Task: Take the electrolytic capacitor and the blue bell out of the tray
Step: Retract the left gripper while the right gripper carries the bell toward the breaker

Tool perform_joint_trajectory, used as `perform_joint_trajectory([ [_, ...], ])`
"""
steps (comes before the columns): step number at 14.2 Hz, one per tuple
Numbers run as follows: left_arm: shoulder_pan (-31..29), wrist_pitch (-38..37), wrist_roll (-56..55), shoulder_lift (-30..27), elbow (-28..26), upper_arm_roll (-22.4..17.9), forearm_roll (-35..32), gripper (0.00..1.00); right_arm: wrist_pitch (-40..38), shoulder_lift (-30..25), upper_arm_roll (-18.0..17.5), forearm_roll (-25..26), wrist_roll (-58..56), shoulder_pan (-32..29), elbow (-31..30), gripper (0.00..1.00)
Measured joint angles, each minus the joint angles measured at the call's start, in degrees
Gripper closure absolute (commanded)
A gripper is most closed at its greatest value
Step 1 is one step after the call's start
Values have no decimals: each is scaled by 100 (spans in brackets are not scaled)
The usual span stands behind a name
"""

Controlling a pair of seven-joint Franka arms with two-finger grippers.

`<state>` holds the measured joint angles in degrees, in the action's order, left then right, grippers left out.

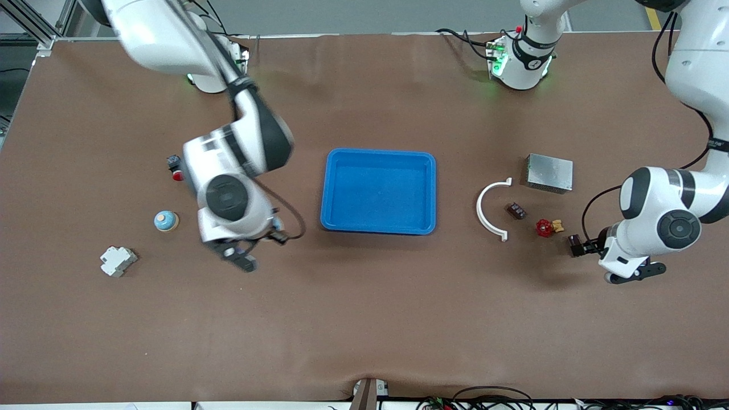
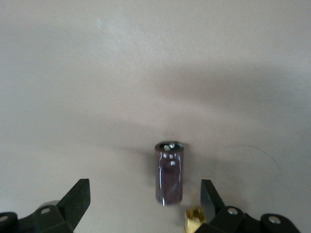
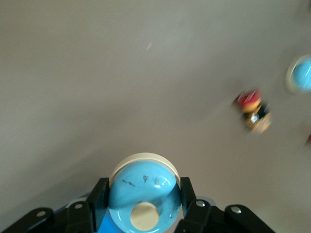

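The capacitor (image 2: 169, 178), a dark purple-brown cylinder with a silvery end, rests on the table between the fingers of my left gripper (image 2: 144, 189), touching neither. That gripper (image 1: 580, 247) is open and low over the table at the left arm's end, beside a red-and-gold valve (image 1: 547, 228). My right gripper (image 3: 144, 187) is shut on a blue bell (image 3: 141, 191) with a cream base and cream button. In the front view the right gripper (image 1: 239, 259) hangs over bare table, between the blue tray (image 1: 326, 193) and a white breaker (image 1: 118, 261), hiding its bell.
A second blue bell (image 1: 166, 221) and a red push-button switch (image 1: 175, 169) sit at the right arm's end. A white curved bracket (image 1: 487, 210), a small dark part (image 1: 516, 210) and a metal box (image 1: 549, 172) lie at the left arm's end.
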<state>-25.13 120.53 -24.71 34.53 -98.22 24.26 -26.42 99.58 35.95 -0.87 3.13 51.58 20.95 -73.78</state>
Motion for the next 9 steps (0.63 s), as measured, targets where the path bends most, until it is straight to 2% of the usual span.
perform_joint_trajectory([
  [6,4,-963,8,-1117,347,120,849,0,1228,3,2,5,-2044,-1152,-836,100],
  [9,-14,-1614,8,-1433,1028,112,1220,0,1588,3,2,5,-2913,-1608,-1034,100],
])
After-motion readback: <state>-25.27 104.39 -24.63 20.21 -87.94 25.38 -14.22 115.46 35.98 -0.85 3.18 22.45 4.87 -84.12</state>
